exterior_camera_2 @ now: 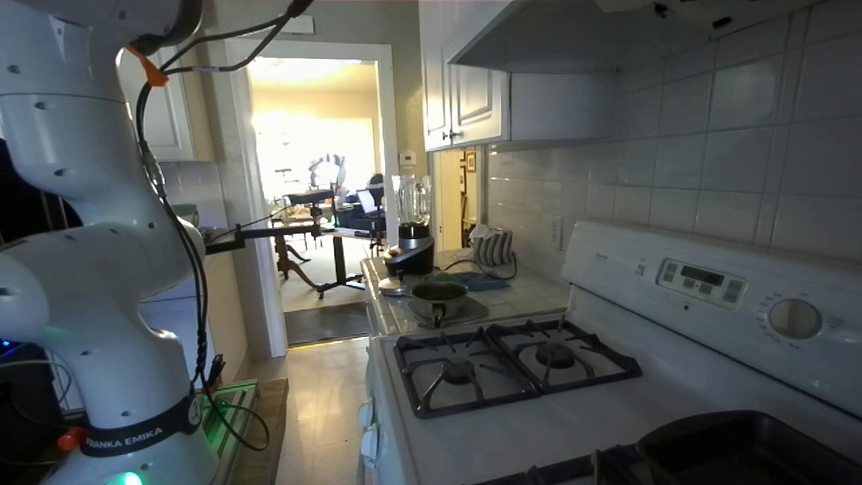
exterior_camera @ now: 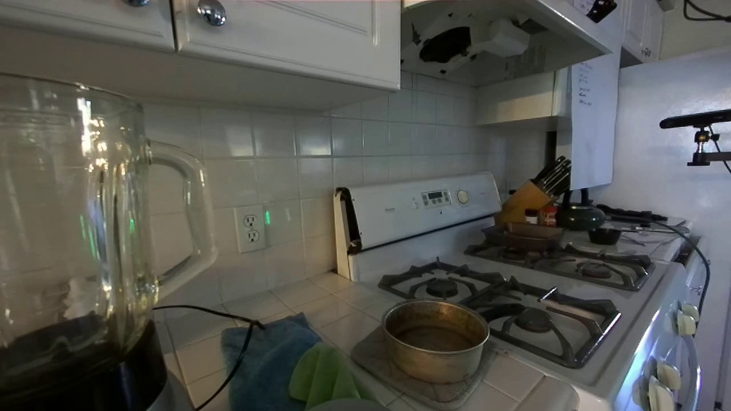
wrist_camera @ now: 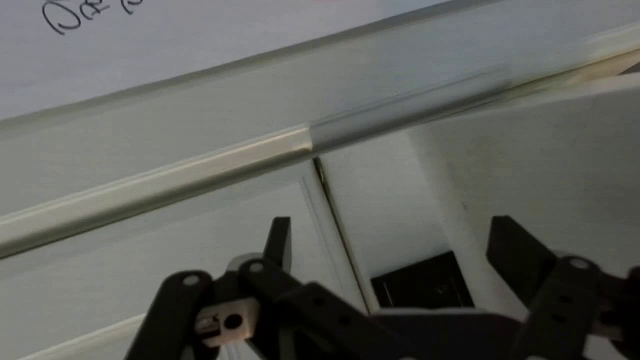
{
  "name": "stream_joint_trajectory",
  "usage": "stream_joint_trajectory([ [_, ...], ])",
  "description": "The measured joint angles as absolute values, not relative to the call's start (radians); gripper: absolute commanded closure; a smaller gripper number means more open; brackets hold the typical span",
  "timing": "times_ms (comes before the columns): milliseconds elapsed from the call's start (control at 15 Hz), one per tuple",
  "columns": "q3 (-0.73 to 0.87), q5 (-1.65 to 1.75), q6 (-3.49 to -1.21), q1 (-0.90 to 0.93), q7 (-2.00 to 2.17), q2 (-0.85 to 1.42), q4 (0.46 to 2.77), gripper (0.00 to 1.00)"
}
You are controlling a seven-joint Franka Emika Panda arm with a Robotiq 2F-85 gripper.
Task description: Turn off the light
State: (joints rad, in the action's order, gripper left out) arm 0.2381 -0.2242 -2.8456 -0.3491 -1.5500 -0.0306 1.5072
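Tiled kitchen wall (exterior_camera: 348, 137); in an exterior view, light (exterior_camera: 505, 39) under range hood (exterior_camera: 562, 47), handwriting (exterior_camera: 584, 91) on hung paper (exterior_camera: 595, 137) too small to read, knives (exterior_camera: 557, 177) in wooden block (exterior_camera: 521, 203). In an exterior view, "FRANKA EMIKA" on arm base (exterior_camera_2: 151, 441), tissue (exterior_camera_2: 480, 232) in striped box (exterior_camera_2: 493, 249). Wrist view: end effector (wrist_camera: 390, 220) spread, inked letters (wrist_camera: 87, 10) cut off, upper left.

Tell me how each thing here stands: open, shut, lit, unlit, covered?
Robot's hand: open, holding nothing
Range hood: underside looks unlit
Burners: no flame visible
Pot: upright, uncovered, off the burners
Blender jug: upright, no lid visible
Upper cabinet doors: shut
Knives: slotted in their block
Wall socket: nothing plugged in
Robot base light: glowing green
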Motion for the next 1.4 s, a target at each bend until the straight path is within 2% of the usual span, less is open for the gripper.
stream_joint_trajectory([
  [400, 0.223, 0.008, -2.783, -0.352, -1.166, -0.064, 1.514, 0.00],
  [933, 0.216, 0.191, -2.758, -0.368, -0.915, -0.146, 1.515, 0.00],
  [1400, 0.201, 0.317, -2.475, -0.404, -0.808, -0.393, 1.530, 0.00],
])
